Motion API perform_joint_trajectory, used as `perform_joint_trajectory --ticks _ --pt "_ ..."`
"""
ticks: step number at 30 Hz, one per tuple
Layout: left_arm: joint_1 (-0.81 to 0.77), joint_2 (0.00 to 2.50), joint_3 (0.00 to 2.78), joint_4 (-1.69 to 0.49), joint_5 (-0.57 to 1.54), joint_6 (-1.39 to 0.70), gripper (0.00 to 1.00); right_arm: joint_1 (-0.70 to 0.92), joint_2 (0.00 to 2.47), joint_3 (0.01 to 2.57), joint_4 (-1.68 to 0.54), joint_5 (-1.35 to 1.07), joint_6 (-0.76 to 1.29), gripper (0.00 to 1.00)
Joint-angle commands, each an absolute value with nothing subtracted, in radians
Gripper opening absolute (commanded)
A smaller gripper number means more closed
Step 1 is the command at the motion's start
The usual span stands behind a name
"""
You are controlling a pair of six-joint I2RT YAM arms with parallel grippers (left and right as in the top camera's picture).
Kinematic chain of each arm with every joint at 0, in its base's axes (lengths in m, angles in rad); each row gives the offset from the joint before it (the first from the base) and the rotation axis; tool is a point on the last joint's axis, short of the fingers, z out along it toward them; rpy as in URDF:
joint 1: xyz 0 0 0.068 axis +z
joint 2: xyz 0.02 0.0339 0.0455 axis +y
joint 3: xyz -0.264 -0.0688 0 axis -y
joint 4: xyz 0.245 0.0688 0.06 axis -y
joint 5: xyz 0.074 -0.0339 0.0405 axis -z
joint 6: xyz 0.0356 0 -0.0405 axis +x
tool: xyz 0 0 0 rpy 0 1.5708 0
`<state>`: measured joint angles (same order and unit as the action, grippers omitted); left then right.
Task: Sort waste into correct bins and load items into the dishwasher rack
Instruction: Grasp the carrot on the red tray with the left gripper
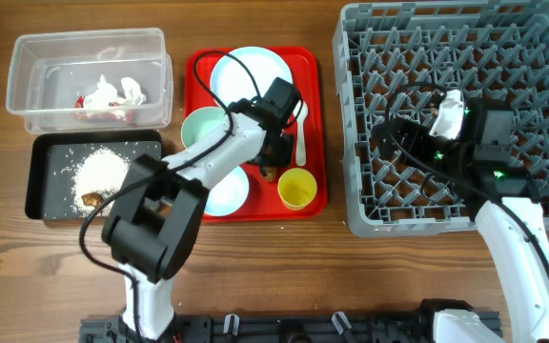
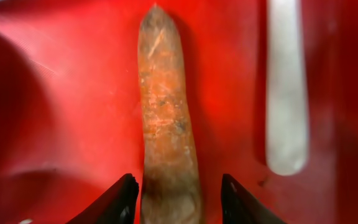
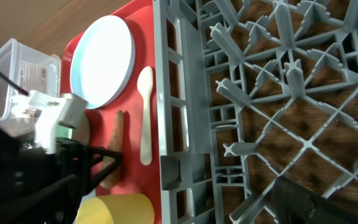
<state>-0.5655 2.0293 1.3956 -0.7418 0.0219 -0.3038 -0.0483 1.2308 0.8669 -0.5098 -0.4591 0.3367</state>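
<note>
Wooden table (image 1: 255, 257) carries all items. Dishwasher rack (image 1: 398, 67), grey, at the table's right: no dishes seen among its pegs. Flat red tray (image 1: 265, 202) just left of the rack. Clear tub (image 1: 27, 67) at far left, containing red-and-white wrapper (image 1: 103, 107) and white tissue (image 1: 112, 90). Black bin (image 1: 46, 176) directly in front of the tub, containing white rice grains (image 1: 98, 171) and a brown lump (image 1: 91, 200). On the tray: pale blue plate (image 1: 246, 71) at the back; mint bowl (image 1: 203, 126) at the left edge; second, pale blue bowl (image 1: 227, 191) at the front, partly under the left arm; yellow cup (image 1: 296, 189) at the front right corner; white spoon (image 1: 301, 138) along the right side. Carrot (image 2: 166, 124) lies flat on the tray, beside the spoon and roughly parallel to it, not touching it. Left tool (image 2: 179, 196): fingers apart, straddling the carrot's thick end, a gap visible on each side. Right tool (image 1: 400, 131): above the rack; fingers wide apart.
</note>
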Motion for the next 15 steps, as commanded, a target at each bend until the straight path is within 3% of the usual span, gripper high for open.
perform_joint_trajectory --ticks 1,5,7,9,15 --pt "-0.566 2.047 1.394 -0.740 0.038 -0.299 0.39 -0.043 1.240 0.883 -0.509 -0.442 0.344 1.00" --pt "-0.566 2.048 1.394 -0.737 0.039 -0.299 0.36 -0.043 1.240 0.883 -0.509 -0.442 0.343 1.00" --pt "-0.566 2.050 1.394 -0.738 0.041 -0.299 0.25 -0.043 1.240 0.883 -0.509 -0.442 0.344 1.00" --pt "-0.565 2.050 1.394 -0.737 0.041 -0.299 0.04 -0.043 1.240 0.883 -0.511 -0.442 0.344 1.00" --pt "-0.563 2.037 1.514 -0.836 0.040 -0.299 0.04 -0.043 1.240 0.883 -0.511 -0.442 0.344 1.00"
